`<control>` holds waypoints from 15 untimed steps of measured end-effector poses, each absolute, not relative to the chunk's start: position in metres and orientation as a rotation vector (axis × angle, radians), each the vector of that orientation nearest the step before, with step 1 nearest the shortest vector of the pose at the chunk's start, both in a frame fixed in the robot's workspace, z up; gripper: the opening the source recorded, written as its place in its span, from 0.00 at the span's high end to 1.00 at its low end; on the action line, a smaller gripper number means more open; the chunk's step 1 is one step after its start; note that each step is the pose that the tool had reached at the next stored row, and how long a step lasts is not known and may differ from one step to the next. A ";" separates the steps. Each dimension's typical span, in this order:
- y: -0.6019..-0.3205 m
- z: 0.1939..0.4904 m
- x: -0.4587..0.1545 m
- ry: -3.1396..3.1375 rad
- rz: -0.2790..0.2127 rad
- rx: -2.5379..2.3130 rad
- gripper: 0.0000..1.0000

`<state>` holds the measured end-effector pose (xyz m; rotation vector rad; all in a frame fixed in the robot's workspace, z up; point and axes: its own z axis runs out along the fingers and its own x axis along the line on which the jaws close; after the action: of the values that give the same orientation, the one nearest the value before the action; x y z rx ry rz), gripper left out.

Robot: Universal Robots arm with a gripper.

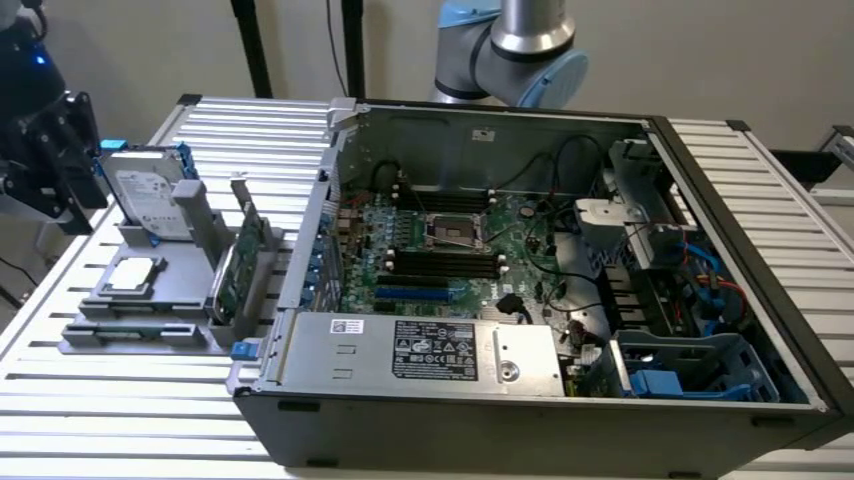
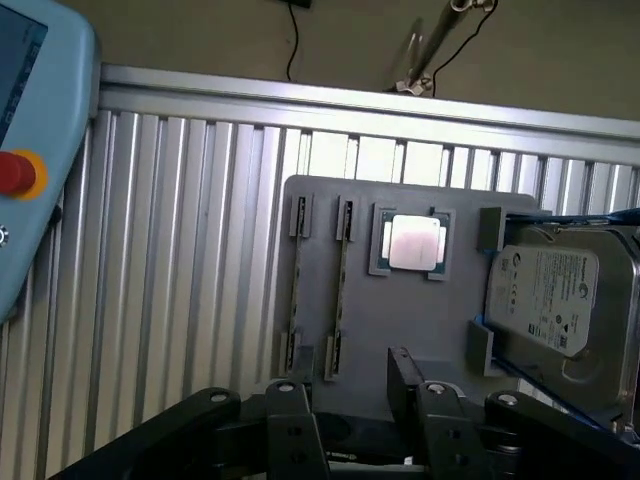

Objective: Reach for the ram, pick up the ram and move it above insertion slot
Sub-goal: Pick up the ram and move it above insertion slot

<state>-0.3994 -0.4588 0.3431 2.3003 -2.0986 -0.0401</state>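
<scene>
In the exterior view your ram (image 1: 134, 327) lies along the near edge of the grey holder (image 1: 134, 346) on the ribbed surface (image 1: 134, 420). It is at the exterior view's left of the open computer case (image 1: 534, 400), with the processor (image 1: 130, 275) just behind it. In the wrist view your gripper (image 2: 345, 385) has its fingers (image 2: 290, 410) partly open, holding nothing, near the end of the ram (image 2: 341, 285), which stands on edge in the holder (image 2: 420, 320) beside a second like strip (image 2: 296, 285).
</scene>
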 end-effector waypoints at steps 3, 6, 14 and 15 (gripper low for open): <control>-0.461 0.338 -0.399 -2.104 -0.040 2.295 0.58; -0.464 0.332 -0.399 -2.106 -0.040 2.293 0.58; -0.472 0.318 -0.399 -2.107 -0.040 2.293 0.58; -0.473 0.316 -0.399 -2.107 -0.040 2.293 0.58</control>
<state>-0.3990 -0.4726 0.3157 2.2929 -2.1069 -0.0403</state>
